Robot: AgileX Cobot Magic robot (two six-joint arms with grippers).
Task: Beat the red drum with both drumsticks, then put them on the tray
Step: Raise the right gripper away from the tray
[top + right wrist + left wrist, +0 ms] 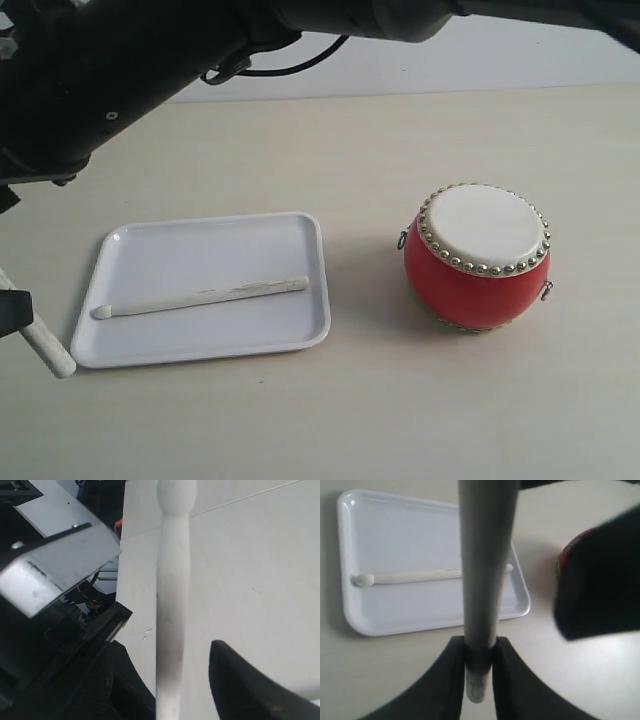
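Your left tool [479, 652] is clamped on the first drumstick [482, 570], pinching it near the butt end and holding it off the tabletop [400, 140], close to the tray [130, 345]. The second drumstick [200, 296] lies flat in the tray, lengthwise, with its round tip to the left. The red drum [475, 262] stands upright on the tabletop, right of the tray and apart from it. A pale stick [172, 580] runs between the fingers of your right tool [170, 630]; you cannot tell whether they grip it.
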